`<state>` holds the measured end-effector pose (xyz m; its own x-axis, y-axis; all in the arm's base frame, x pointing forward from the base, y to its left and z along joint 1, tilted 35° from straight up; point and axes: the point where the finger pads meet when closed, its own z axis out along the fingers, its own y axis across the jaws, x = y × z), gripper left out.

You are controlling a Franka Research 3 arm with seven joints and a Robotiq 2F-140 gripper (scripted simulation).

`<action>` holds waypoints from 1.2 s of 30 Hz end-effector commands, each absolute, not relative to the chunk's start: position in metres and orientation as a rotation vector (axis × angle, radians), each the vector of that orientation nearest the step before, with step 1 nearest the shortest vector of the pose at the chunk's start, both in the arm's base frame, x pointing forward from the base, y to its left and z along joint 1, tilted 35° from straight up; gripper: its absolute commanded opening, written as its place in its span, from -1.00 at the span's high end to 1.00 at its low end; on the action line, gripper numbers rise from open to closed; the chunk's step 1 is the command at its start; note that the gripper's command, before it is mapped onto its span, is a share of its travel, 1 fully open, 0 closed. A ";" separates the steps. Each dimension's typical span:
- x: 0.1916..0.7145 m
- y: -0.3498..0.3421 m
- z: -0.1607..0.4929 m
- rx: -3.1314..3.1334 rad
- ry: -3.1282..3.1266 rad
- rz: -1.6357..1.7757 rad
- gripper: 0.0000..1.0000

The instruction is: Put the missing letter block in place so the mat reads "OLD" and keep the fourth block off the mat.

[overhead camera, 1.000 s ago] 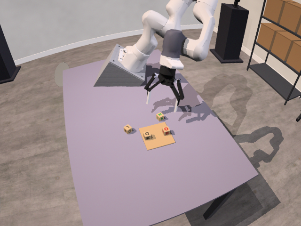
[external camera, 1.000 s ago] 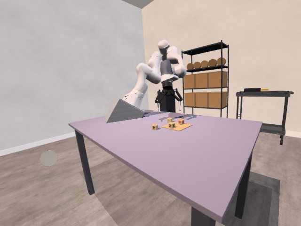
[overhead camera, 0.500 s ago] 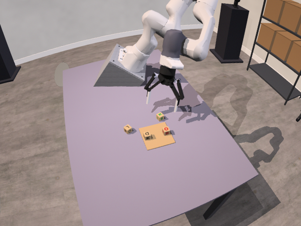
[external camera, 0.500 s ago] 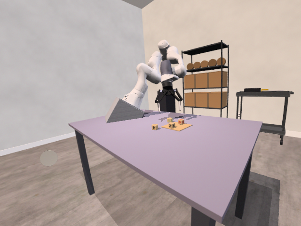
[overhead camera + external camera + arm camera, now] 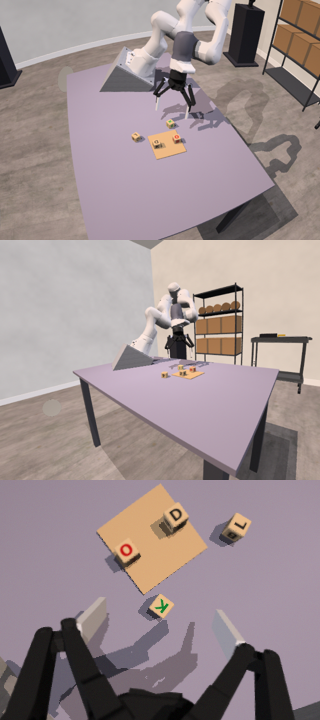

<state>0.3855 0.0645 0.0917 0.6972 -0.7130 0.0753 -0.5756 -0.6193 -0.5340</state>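
Premises read as a robotics lab or test room; a white arm (image 5: 165, 314) is bolted to a wedge mount (image 5: 129, 360) on a purple table (image 5: 206, 405); metal shelving (image 5: 219, 322) with cardboard boxes (image 5: 218, 325) stands at two o'clock; a utility cart (image 5: 281, 356) at three o'clock; bare walls, wood-effect floor (image 5: 51, 446).

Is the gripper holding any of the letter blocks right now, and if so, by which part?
Nothing is held. The gripper hangs open above the table, short of the K block.

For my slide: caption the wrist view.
Open hand above K block; O, D on mat.
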 end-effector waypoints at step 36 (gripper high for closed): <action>0.480 0.034 0.141 -2.430 0.991 -0.386 -1.00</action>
